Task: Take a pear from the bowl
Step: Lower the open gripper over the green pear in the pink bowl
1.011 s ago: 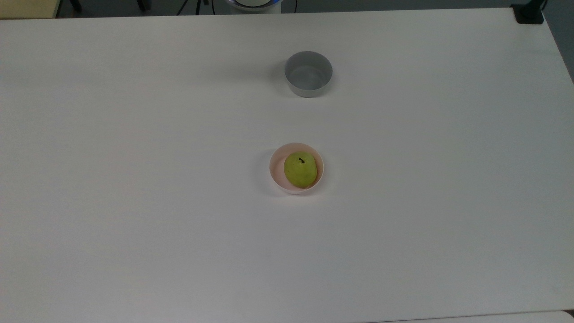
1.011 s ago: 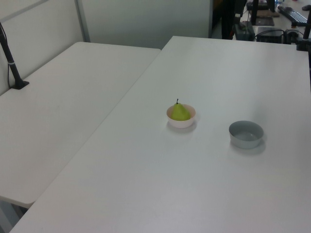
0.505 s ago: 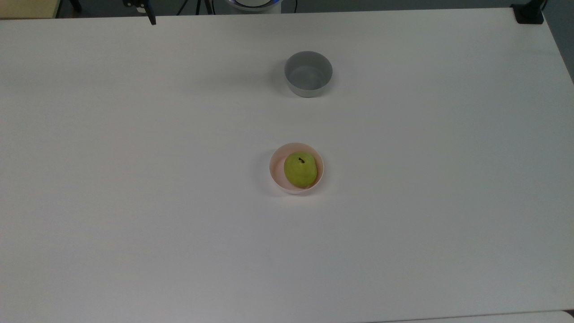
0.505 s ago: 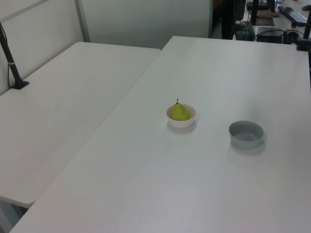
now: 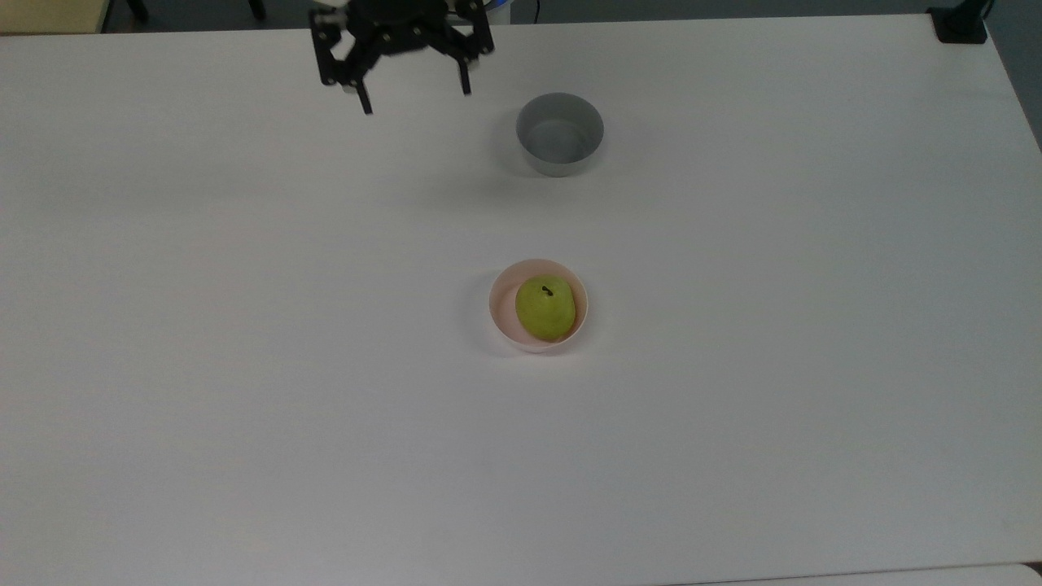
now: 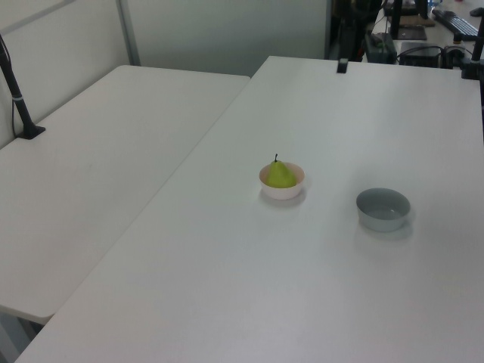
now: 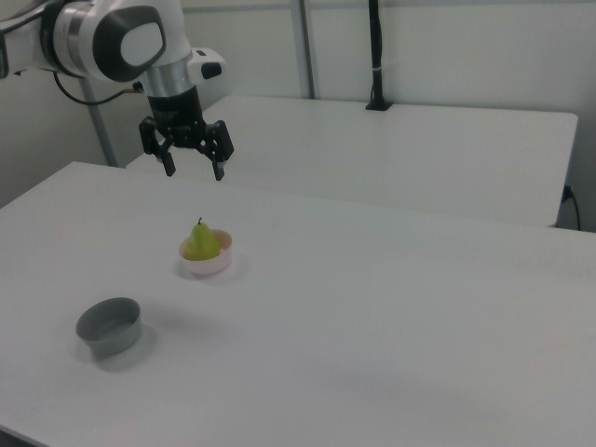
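Half a second before, only a dark tip of my tool poked in at the far edge of the top view; at this moment my gripper (image 5: 413,98) had swung in over the white table (image 5: 244,366), its two black fingers spread wide with nothing between them. In the right view it (image 7: 194,171) hung high in the air, above and behind the fruit. I took that as the start of the approach: nothing had been grasped, and most of the travel was ahead of me.

The pear (image 5: 545,308) had not shifted. It sat upright in the pale pink bowl (image 5: 499,297), stem up, near the middle of the table. The grey bowl (image 5: 560,135) stood apart from it, closer to my gripper in the top view, and looked empty.

Much of my arm was cut off by the top view's upper edge. In the left view, only a small dark piece at the table's far end could have been my tool. From overhead I could not judge my height above the table.
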{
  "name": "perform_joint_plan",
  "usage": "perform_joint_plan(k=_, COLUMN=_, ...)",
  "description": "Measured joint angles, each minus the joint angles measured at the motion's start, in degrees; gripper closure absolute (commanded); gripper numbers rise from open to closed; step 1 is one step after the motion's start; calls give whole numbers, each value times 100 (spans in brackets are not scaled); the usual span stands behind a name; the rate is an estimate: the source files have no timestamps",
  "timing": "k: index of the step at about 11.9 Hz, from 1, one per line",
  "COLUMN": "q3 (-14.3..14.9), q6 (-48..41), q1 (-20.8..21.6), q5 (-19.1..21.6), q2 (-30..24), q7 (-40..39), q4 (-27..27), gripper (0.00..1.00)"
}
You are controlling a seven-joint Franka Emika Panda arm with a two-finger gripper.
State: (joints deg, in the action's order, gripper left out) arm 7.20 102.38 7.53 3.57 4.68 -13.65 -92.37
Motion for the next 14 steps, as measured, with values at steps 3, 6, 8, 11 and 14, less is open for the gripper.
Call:
perform_joint_plan(k=3, q3=-6, q6=660, q1=301, q5=93, q2=440, q7=671, q4=-13, gripper=0)
perform_joint_plan(k=6, q3=-10, q6=1316, q1=502, q5=116, q2=999, q7=977, q4=-28, gripper=0)
perform_joint_plan(k=8, q3=-13, q6=1710, q1=693, q5=117, q2=1355, q7=1293, q4=-31, gripper=0)
perform_joint_plan(k=11, q3=-17, q6=1952, q1=882, q5=117, q2=1704, q7=1419, q4=-28, gripper=0)
perform_joint_plan(k=14, q3=-104, q6=2241, q1=931, q5=116, q2=1996, q7=1420, q4=-30, gripper=0)
